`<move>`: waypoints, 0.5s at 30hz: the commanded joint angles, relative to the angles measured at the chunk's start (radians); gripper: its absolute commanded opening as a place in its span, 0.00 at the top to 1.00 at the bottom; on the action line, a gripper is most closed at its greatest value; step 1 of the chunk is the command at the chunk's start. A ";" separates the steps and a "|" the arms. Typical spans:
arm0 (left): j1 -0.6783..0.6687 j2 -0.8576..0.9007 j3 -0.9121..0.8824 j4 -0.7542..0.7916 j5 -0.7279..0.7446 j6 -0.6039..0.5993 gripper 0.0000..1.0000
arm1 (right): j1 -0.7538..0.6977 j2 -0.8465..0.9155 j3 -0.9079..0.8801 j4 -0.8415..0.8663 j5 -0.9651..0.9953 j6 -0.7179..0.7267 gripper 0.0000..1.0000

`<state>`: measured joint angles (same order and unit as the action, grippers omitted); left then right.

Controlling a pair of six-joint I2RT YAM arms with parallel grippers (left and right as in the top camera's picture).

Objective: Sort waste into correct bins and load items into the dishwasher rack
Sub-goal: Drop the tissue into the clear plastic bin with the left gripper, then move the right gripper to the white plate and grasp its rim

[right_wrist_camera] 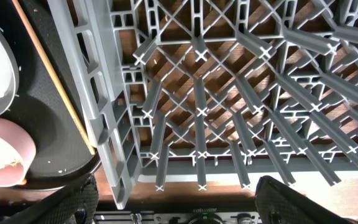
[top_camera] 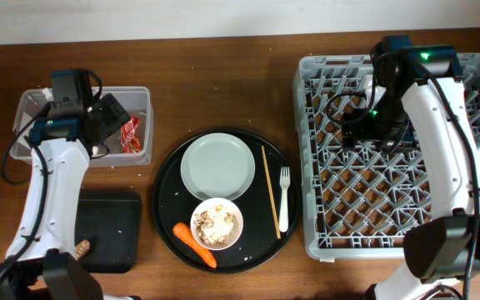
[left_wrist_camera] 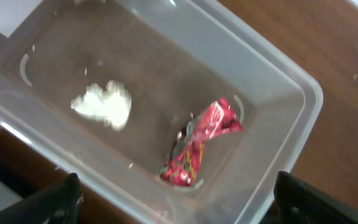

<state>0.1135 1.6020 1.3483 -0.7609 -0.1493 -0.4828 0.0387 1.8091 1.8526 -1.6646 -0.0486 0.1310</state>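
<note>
The red wrapper lies crumpled on the floor of the clear tub, toward one end. The white tissue wad lies in the same tub, apart from the wrapper. We find the left claw above the tub, its fingers spread wide with nothing between them.

Seen from overhead, the tub sits at the far left of the table. The shallow black tray lies on the tub's near side, with one brown scrap in its near half.

At the centre, the round black tray carries the following:
- the plate;
- the bowl, holding beige scraps;
- the carrot, just beside the bowl;
- the chopsticks and the fork, side by side at the right.

The grey rack stands just right of that tray. The right claw hangs over the rack's left part, near the edge facing the round tray. Its fingers are spread and we see nothing held.
</note>
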 commanded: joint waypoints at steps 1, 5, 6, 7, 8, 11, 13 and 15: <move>-0.007 -0.009 0.094 -0.072 0.066 0.063 0.01 | -0.001 -0.019 -0.002 0.001 0.018 -0.003 0.16; -0.048 -0.013 0.104 -0.181 0.156 0.062 0.01 | -0.001 -0.019 -0.002 0.001 0.017 -0.003 0.15; -0.068 -0.013 0.104 -0.222 0.163 0.061 0.01 | -0.001 -0.019 -0.002 0.000 0.017 -0.003 0.15; -0.099 -0.013 0.104 -0.266 0.164 0.062 0.01 | -0.001 -0.019 -0.002 0.000 0.017 -0.003 0.16; -0.129 -0.013 0.104 -0.300 0.164 0.062 0.01 | -0.001 -0.019 -0.002 0.000 0.017 -0.003 0.15; -0.218 -0.013 0.103 -0.340 0.161 0.062 0.01 | -0.001 -0.019 -0.002 0.000 0.017 -0.002 0.15; -0.285 -0.013 0.102 -0.340 0.149 0.062 0.01 | -0.001 -0.019 -0.002 0.000 0.016 -0.002 0.15; -0.349 -0.013 0.097 -0.340 0.119 0.062 0.01 | -0.001 -0.019 -0.002 -0.005 0.015 -0.002 0.12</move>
<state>-0.1497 1.6009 1.4403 -1.0988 -0.0071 -0.4366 0.0387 1.8091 1.8526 -1.6650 -0.0483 0.1310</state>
